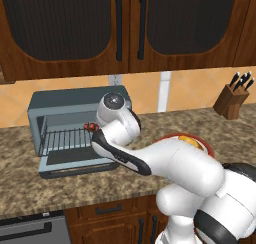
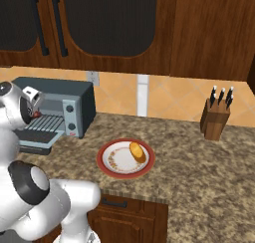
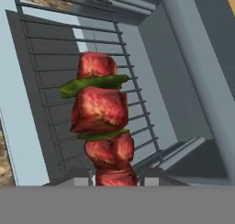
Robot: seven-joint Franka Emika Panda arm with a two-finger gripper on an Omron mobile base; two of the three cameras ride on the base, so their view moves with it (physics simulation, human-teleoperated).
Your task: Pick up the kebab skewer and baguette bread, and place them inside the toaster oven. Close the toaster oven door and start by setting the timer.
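One relation decides the coming move: the kebab skewer (image 3: 102, 126) is held closed between the tips of the gripper (image 3: 114, 179), and its long axis runs straight out from the hand, over the wire rack (image 3: 64, 67) of the toaster oven (image 1: 75, 108), whose door (image 1: 75, 163) is folded down. Whether the meat touches the rack cannot be told. The baguette bread (image 2: 137, 152) is seen well apart, on the red-rimmed plate (image 2: 107, 170).
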